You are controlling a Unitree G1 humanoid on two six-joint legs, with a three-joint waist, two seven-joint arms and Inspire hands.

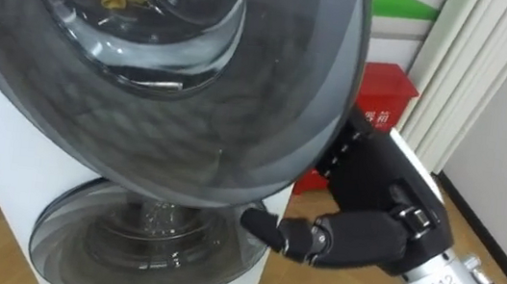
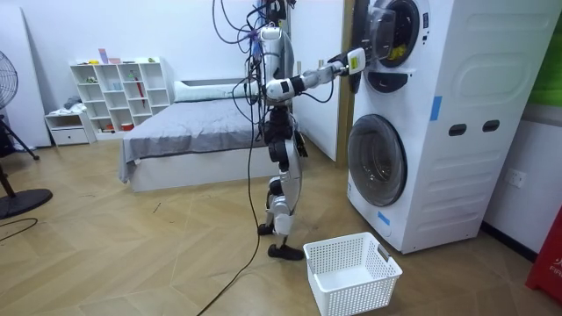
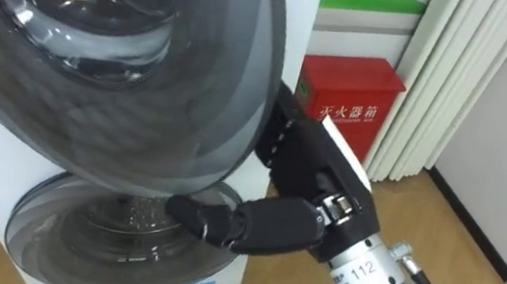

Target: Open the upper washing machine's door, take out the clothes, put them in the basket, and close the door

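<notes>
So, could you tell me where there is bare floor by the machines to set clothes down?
The wood floor between the white laundry basket and the bed lies bare. It is crowded up at the upper machine's door, where the right robot hand sits against its rim.

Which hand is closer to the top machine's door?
Right. The right hand is at the lower rim of the door, straight fingers against it. In the room view one arm alone reaches to the machine; the left hand seems held back by the body.
</notes>
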